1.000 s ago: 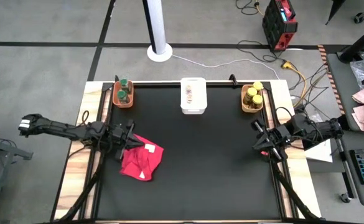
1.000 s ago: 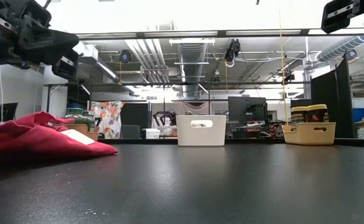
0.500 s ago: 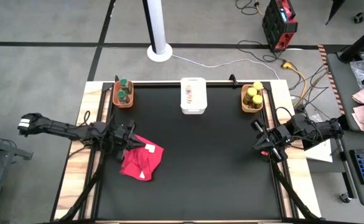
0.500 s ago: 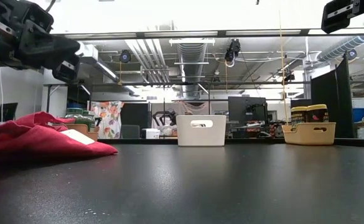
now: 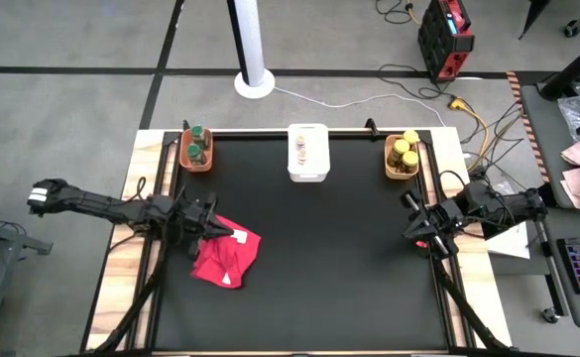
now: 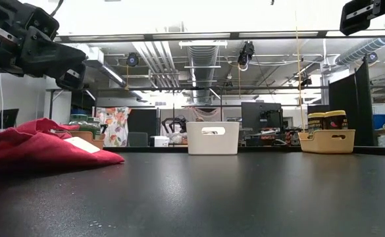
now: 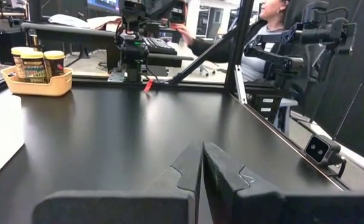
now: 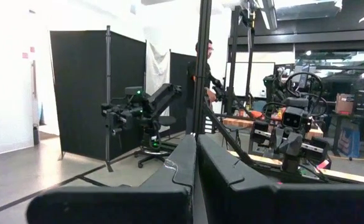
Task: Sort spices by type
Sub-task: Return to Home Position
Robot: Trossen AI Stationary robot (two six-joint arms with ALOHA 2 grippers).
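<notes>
The spices stand in three bins along the table's far edge. Green-lidded jars (image 5: 196, 147) are in the orange bin (image 5: 184, 159) at the left. Pale-lidded jars (image 5: 301, 149) are in the white bin (image 5: 309, 171) in the middle. Yellow-lidded jars (image 5: 403, 152) fill the bin (image 5: 391, 167) at the right; they also show in the left wrist view (image 7: 37, 62). My left gripper (image 5: 213, 226) (image 6: 74, 69) (image 7: 200, 163) is shut and hangs level above the left part of a red cloth (image 5: 227, 255), clear of it. My right gripper (image 5: 406, 220) (image 8: 196, 155) is shut and waits raised at the right edge.
The crumpled red cloth (image 6: 41, 148) with a white tag (image 5: 238, 236) lies on the black mat (image 5: 319, 268) at the left. The arms' frame rails (image 5: 438, 288) run along both sides. A person sits beyond the right edge (image 7: 262, 31).
</notes>
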